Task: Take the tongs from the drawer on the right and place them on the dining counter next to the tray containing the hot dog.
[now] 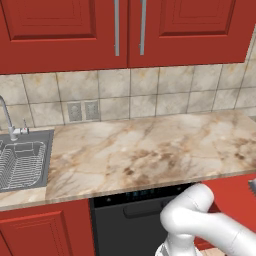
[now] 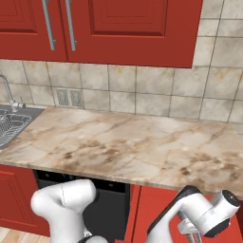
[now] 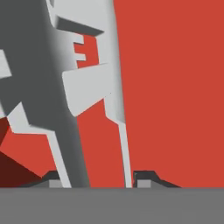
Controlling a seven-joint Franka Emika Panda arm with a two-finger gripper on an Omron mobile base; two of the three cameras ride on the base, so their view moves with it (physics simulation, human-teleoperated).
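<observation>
The silver-grey tongs [image 3: 87,87] lie very close in the hand view, their two flat arms running up over the drawer's [image 3: 175,87] red surface. Both arms pass between my gripper's [image 3: 98,179] fingertips, which sit against their outer edges. In the right base view my gripper [image 2: 190,232] hangs low at the bottom right, under the counter's front edge and in front of the red drawer [image 2: 152,209]. The dining counter and the tray with the hot dog are out of view.
A beige veined kitchen counter [image 1: 150,145] runs across, with red wall cabinets [image 1: 60,30] above it. At the left is a sink [image 1: 45,165] holding a wire rack, with a faucet [image 1: 9,122]. A black dishwasher front [image 1: 135,220] sits under the counter beside my arm.
</observation>
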